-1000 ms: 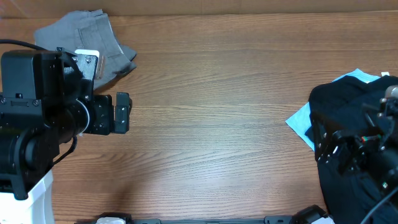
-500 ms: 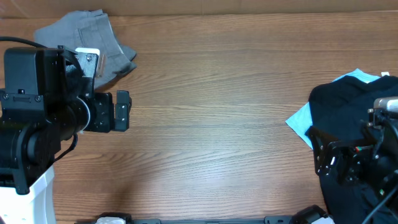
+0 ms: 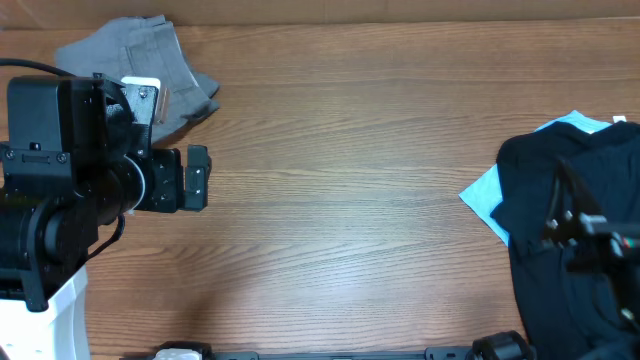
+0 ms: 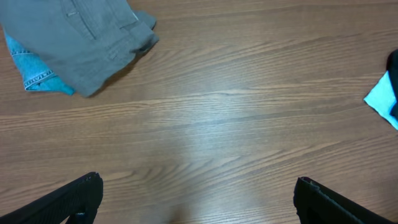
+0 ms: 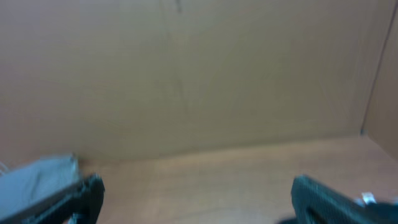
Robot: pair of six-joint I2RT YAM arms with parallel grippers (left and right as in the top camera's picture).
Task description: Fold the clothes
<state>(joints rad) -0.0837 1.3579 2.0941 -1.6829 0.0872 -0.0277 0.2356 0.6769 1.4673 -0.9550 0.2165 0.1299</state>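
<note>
Left pincer [image 4: 198,185], right pincer [image 5: 198,185] both wide; grey garment [image 3: 140,50], black garment [image 3: 545,170], one each.

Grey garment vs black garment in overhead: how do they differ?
Colour: the grey garment is light taupe-grey; the black garment is black.
Place: grey lies at the table's far left corner, black at its right edge.
Shape: grey is a small compact bundle; black is a bigger loose heap running out of frame.
Shared: both lie unheld on the table, each partly over something blue: a denim-like piece, a light blue garment.
</note>
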